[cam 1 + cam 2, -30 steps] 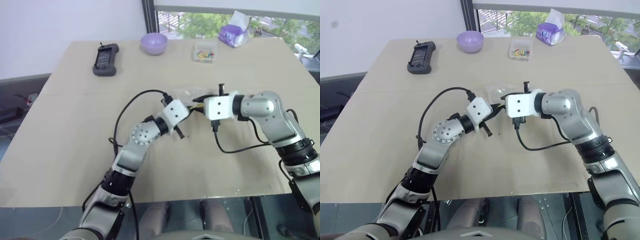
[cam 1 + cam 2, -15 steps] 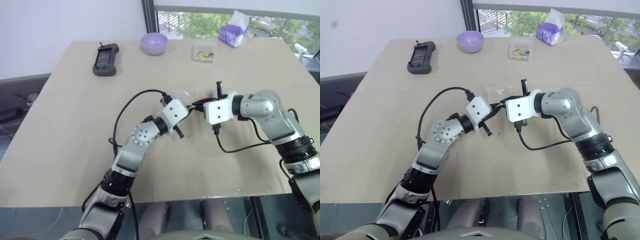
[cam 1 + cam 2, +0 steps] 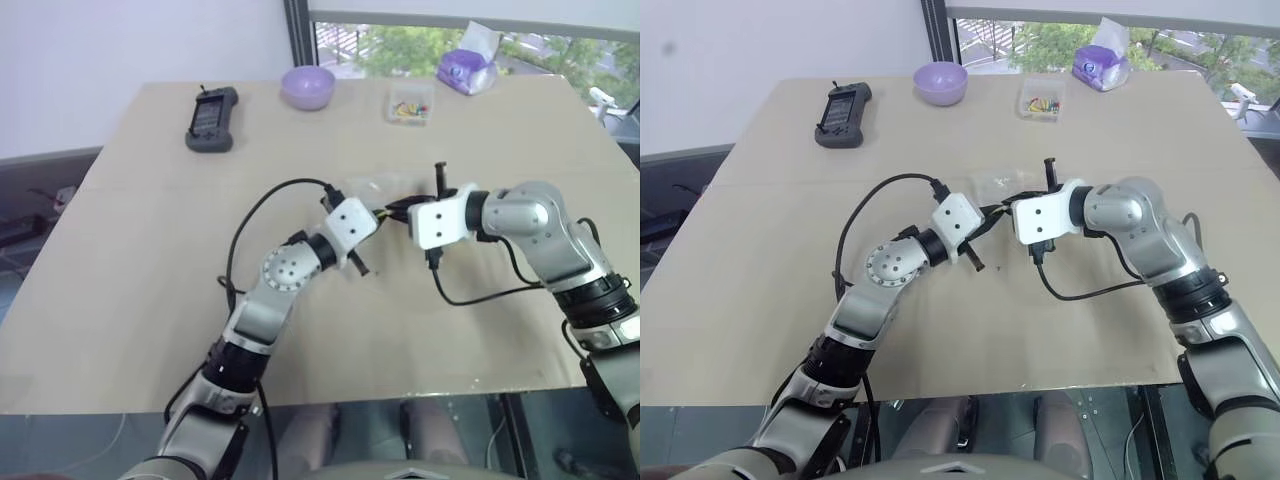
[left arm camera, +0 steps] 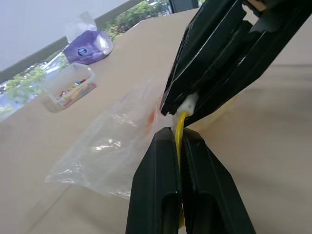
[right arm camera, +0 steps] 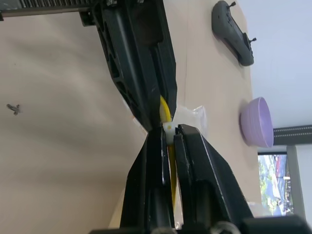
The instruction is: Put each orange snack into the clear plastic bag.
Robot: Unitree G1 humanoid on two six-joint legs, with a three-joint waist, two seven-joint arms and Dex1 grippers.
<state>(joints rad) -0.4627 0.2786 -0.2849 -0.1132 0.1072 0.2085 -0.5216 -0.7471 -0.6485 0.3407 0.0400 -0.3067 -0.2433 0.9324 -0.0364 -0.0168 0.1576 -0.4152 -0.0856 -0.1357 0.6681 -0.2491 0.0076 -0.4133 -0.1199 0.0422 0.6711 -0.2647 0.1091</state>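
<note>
my left claw (image 4: 178, 141) is clenched on the yellow zip strip (image 4: 179, 127) of the clear plastic bag (image 4: 109, 151), and my right claw (image 5: 168, 130) is clenched on that same strip, at its white slider. the two claws meet tip to tip over the middle of the counter (image 3: 150, 260). the bag trails from them toward twelve o'clock, crinkled and see-through, its far end on the counter. farther out at twelve, near the far edge, sits a small clear box of coloured bits (image 3: 411, 104). at eleven is a lilac bowl (image 3: 307, 86), at ten a dark handheld controller (image 3: 211, 119), and at one a purple tissue pack (image 3: 466, 68).
</note>
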